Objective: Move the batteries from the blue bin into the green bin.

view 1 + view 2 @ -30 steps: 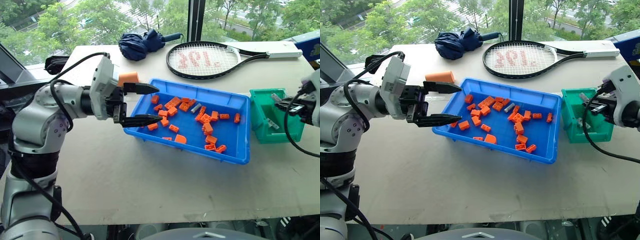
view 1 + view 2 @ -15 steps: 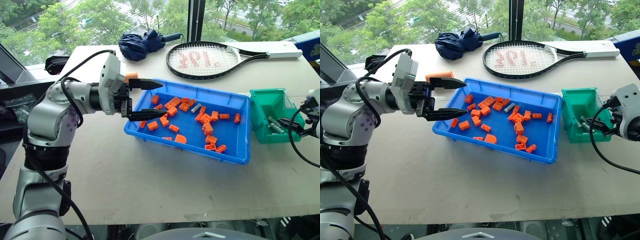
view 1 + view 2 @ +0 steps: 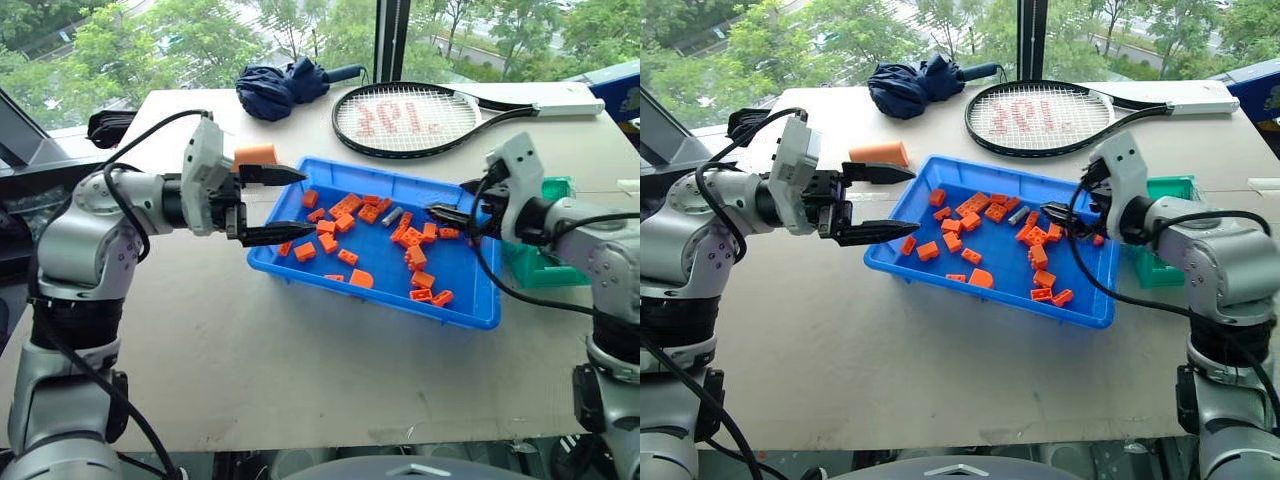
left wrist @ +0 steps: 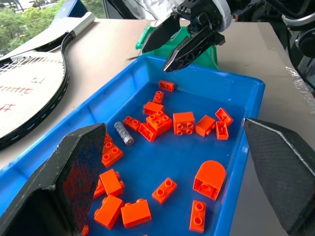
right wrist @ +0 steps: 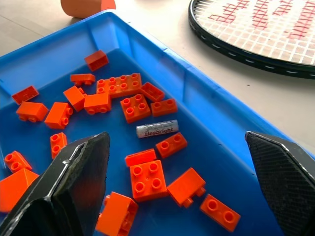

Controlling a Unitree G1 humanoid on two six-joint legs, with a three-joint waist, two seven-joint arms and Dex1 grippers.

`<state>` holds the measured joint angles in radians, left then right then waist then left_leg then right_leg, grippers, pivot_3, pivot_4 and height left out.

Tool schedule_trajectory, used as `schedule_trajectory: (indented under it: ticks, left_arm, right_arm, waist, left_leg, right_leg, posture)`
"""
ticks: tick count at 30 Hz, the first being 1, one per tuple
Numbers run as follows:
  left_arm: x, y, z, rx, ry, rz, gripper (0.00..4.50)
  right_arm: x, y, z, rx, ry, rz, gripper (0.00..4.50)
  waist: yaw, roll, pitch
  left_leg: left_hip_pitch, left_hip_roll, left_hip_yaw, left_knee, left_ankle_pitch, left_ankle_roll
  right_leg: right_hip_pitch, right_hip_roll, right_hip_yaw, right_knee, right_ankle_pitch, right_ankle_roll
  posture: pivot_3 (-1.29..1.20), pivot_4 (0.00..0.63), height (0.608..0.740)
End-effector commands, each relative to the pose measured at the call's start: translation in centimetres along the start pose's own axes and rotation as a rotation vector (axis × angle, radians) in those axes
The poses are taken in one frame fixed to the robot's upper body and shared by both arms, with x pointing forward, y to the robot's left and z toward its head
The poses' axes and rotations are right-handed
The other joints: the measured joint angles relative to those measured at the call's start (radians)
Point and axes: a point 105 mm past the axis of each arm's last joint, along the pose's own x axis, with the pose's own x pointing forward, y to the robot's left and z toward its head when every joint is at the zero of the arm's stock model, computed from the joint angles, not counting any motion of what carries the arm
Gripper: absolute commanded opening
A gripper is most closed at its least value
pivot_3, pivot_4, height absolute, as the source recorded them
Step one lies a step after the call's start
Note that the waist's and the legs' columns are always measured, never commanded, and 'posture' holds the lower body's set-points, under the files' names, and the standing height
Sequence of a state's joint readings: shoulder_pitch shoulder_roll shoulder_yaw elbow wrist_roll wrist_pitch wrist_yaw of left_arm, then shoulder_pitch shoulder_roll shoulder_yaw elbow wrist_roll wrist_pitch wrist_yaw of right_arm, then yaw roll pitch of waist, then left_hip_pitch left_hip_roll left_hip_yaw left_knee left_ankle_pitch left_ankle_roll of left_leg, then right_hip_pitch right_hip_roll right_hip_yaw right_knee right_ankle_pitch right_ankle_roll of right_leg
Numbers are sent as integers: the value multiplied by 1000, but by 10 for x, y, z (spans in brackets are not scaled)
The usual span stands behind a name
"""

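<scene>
**1 battery left among the bricks in the blue tray**

The blue bin (image 3: pixel 470 310) is a wide, shallow tray of glossy plastic with low walls, set near the middle of the pale, matte worktop (image 3: pixel 250 370). Scattered inside are studded orange toy bricks (image 3: pixel 412 238), and 1 battery (image 5: pixel 156 129), a short silver-grey cylinder with printed lettering, lies flat on the tray floor near the far wall. The green bin (image 3: pixel 545 268) is a deeper teal tub just beside the tray's right wall; its contents are hidden behind the right arm.

The left gripper (image 3: pixel 288 205) hangs at the tray's left wall, its black tapered fingers spread and empty. The right gripper (image 3: pixel 447 219) hangs over the tray's right half, fingers spread and empty.

A stubby orange cylinder (image 3: pixel 256 155) lies beside the tray's far left corner.
</scene>
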<state>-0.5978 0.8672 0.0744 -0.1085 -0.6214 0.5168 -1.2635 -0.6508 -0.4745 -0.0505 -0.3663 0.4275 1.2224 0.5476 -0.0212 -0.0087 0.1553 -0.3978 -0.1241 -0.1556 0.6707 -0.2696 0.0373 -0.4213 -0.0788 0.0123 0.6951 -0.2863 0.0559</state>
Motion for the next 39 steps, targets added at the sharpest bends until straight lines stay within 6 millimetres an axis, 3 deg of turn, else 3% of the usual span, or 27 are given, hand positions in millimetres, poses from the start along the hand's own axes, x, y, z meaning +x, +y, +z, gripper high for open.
schedule_trajectory:
  ticks: [1, 6, 12, 21, 27, 30, 33, 34, 39]
  left_arm:
    - [-5, -1, 12, 55, -10, 12, 4500]
    - [-6, -3, 13, 58, -8, 21, 4500]
    - [-8, -5, 14, 58, -5, 33, 4500]
    - [-11, -6, 14, 57, 0, 53, 4500]
    - [-12, -5, 14, 59, 4, 63, 4500]
    - [-12, -4, 14, 58, 6, 67, 4500]
    - [-13, -2, 12, 55, 19, 77, 4500]
    - [-13, -2, 12, 55, 21, 78, 4500]
    - [-13, -1, 10, 53, 27, 80, 4500]
  right_arm:
    - [22, 9, 6, -50, -29, 39, 4407]
    - [58, 2, -4, -70, 1, 37, 4407]
    - [82, 2, -13, -102, 46, 82, 4407]
    - [105, 9, -24, -128, 89, 113, 4407]
    - [109, 5, -30, -142, 113, 96, 4407]
    - [110, 6, -29, -144, 106, 101, 3650]
    - [110, 6, -29, -155, 111, 102, 2287]
    - [110, 6, -29, -157, 111, 102, 2111]
    - [105, 6, -23, -173, 100, 103, 2113]
  waist:
    - [-5, 0, 0]
    - [-17, 0, 0]
    - [-27, 0, 0]
    - [-36, 0, 0]
    - [-42, 0, 0]
    - [-43, 0, 0]
    - [-45, 0, 0]
    - [-46, 0, 0]
    - [-46, 0, 0]
  left_leg:
    - [0, 0, 0, 0, 0, 0]
    - [0, 0, 0, 0, 0, 0]
    - [0, 0, 0, -1, 0, 0]
    - [0, 0, 0, -1, 0, 0]
    - [0, 0, 0, -1, 0, 0]
    - [0, 0, 0, -1, 0, 0]
    - [0, 0, 0, -1, 0, 0]
    - [0, 0, 0, -1, 0, 0]
    - [0, 0, 0, -1, 0, 0]
  right_leg:
    - [0, 0, 0, 1, 0, 0]
    - [0, 0, 0, 0, 0, 0]
    - [-1, 0, 0, 1, 0, 0]
    - [-1, 0, 0, 1, 0, 0]
    - [-1, 0, 0, 1, 0, 0]
    - [-1, 0, 0, 1, 0, 0]
    - [-1, 0, 0, 1, 0, 0]
    - [-1, 0, 0, 1, 0, 0]
    - [-1, 0, 0, 1, 0, 0]
  posture:
    - [0, 150, 740]
    - [0, 150, 740]
    - [0, 150, 740]
    - [0, 150, 740]
    - [0, 150, 740]
    - [0, 150, 740]
    - [0, 150, 740]
    - [0, 150, 740]
    - [0, 150, 740]
